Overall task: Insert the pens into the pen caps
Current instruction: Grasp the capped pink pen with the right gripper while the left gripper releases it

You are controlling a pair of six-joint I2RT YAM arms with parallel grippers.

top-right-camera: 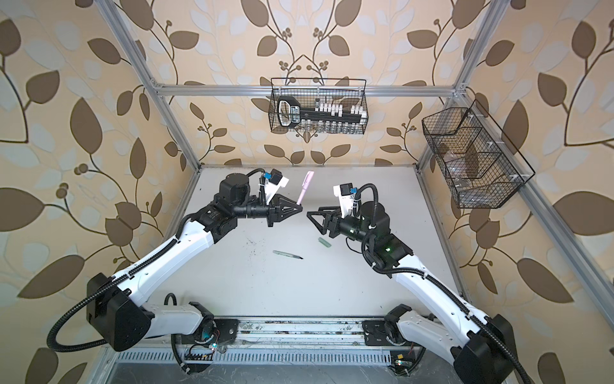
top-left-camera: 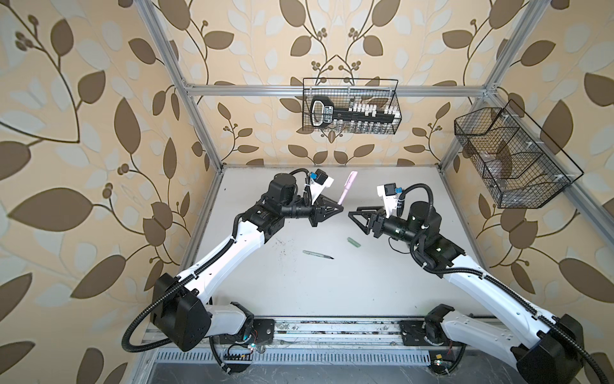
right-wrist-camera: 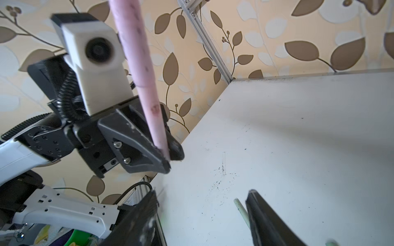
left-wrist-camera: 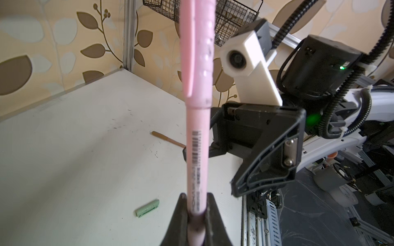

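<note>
Left end effector [top-left-camera: 341, 208] clamped, right [top-left-camera: 357, 223] parted

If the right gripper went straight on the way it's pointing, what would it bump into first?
Most likely the left gripper, whose black fingers are shut on the pink marker pen. The right gripper, open, points at those tips in both top views. Height is unclear, so it might miss.

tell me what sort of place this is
Probably a robot test cell: two arms on a rail at a white table, inside an aluminium frame with hanging wire baskets.

Top views overhead — close wrist views share pink pen [left-wrist-camera: 197, 127].
</note>
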